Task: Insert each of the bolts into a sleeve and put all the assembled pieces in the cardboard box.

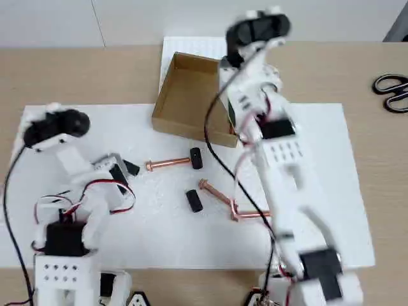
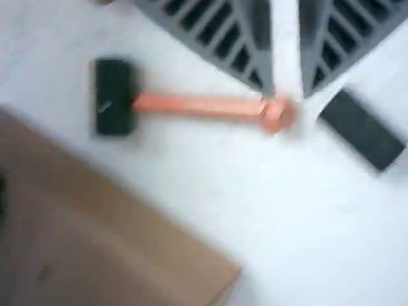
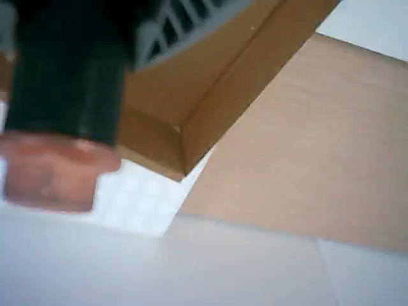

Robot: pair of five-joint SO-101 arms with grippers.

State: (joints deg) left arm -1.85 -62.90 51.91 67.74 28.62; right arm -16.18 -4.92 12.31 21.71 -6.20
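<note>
In the high view, the open brown cardboard box (image 1: 167,102) is seen at the far edge of the white sheet (image 1: 319,166), with the right gripper (image 1: 231,113) at its right wall.

In the left wrist view, the left gripper (image 2: 285,89) is held partly open with nothing in it, just over the head of a copper-coloured bolt (image 2: 197,105). The other end of this bolt meets a black cylindrical sleeve (image 2: 115,95).

In the right wrist view, a second copper bolt (image 3: 54,172) inside a dark sleeve (image 3: 64,83) is gripped by the right gripper beside the box corner.

Table (image 1: 76,76) bears scissors (image 1: 392,92), white sheet (image 1: 159,236), cardboard box (image 1: 185,124) partly on sheet
</note>
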